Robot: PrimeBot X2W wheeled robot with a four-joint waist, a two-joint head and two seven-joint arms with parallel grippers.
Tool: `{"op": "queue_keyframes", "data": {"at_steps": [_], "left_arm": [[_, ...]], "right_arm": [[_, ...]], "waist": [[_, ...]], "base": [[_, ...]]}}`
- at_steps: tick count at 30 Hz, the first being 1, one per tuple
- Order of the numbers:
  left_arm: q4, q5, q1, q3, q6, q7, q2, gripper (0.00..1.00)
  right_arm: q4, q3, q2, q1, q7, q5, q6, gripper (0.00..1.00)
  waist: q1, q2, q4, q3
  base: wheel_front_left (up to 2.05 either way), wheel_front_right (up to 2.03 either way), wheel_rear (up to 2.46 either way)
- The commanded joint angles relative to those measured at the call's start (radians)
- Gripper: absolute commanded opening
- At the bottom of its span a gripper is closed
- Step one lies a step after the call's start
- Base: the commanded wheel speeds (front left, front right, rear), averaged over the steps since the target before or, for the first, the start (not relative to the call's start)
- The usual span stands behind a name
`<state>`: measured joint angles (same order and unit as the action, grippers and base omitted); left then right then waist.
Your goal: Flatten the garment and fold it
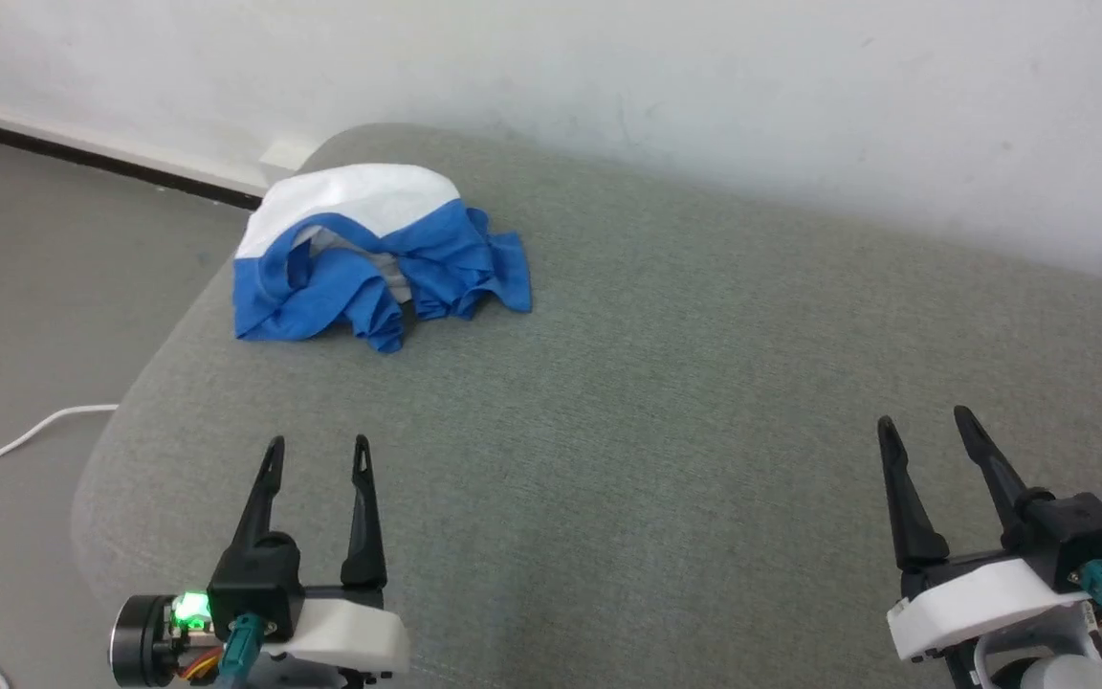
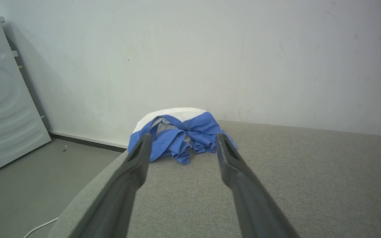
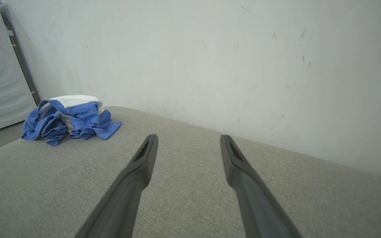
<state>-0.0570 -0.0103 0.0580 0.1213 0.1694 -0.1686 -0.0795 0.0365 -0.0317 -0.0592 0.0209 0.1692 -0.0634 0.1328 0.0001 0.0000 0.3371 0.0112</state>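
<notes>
The garment (image 1: 374,254) lies crumpled in a heap at the far left corner of the grey cushioned surface (image 1: 666,402), white body on top and blue sleeves bunched in front. It also sits ahead in the left wrist view (image 2: 177,134) and far left in the right wrist view (image 3: 69,119). My left gripper (image 1: 318,446) is open near the front left, well short of the heap, with nothing between its fingers. At the front right, my right gripper (image 1: 924,416) is open and holds nothing.
A white wall (image 1: 704,86) runs behind the surface. Grey floor (image 1: 34,287) lies to the left, with a white cable (image 1: 6,445) on it. A pale ribbed panel (image 2: 2,99) leans by the wall at far left. The surface's rounded left edge drops off near the garment.
</notes>
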Motion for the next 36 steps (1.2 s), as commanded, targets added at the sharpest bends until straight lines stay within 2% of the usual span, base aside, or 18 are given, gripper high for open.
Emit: {"op": "queue_keyframes", "data": {"at_steps": [1, 11, 36], "left_arm": [[-0.007, -0.007, 0.009, 0.004, 0.01, -0.01, -0.008, 1.0], [-0.014, -0.008, 0.023, 0.01, 0.026, -0.031, -0.012, 1.0], [-0.028, -0.008, 0.053, 0.031, 0.061, -0.083, -0.02, 1.0]], "right_arm": [[0.004, 0.0, 0.0, -0.009, 0.01, -0.009, -0.001, 1.0], [0.03, 0.027, 0.001, -0.016, 0.031, -0.025, -0.002, 1.0], [0.066, 0.054, -0.008, -0.036, 0.083, -0.048, -0.002, 1.0]], "waist": [[-0.0001, 0.0, 0.027, 0.0], [-0.0001, 0.0, 0.089, 0.0], [-0.0001, 0.0, 0.172, -0.004]], "base": [[0.0, 0.0, 0.0], [0.0, 0.0, 0.0], [0.0, 0.0, 0.0]]}}
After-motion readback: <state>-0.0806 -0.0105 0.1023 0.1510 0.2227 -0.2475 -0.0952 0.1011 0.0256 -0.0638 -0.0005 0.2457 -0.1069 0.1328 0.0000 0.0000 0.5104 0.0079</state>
